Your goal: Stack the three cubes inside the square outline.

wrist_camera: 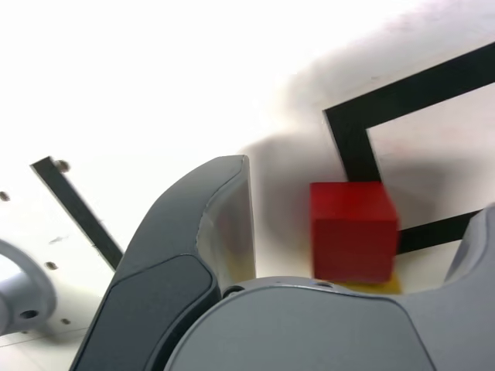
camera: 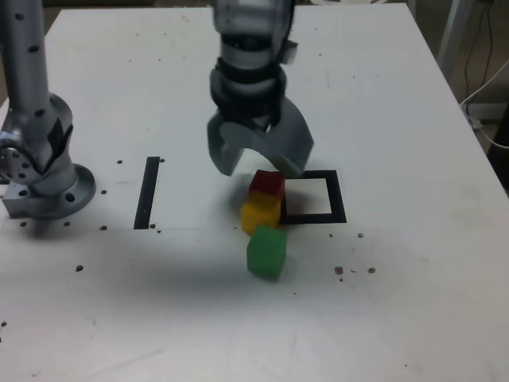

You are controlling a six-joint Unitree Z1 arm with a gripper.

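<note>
Above the red cube (camera: 267,184), the pincer (camera: 258,163) gapes wide, holding nothing.

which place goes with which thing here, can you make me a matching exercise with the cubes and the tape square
Things:
1. small matte red cube
2. small matte yellow cube
3. small matte green cube
4. black tape square outline

Places:
A. on the table, nearest the camera in the exterior view
B. between two cubes
C. nothing inside it
D. behind the other two cubes

Pairs: 1-D, 2-B, 3-A, 4-C

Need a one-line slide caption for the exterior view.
Open gripper above red cube behind yellow cube, beside the square outline; green cube nearby.
</note>
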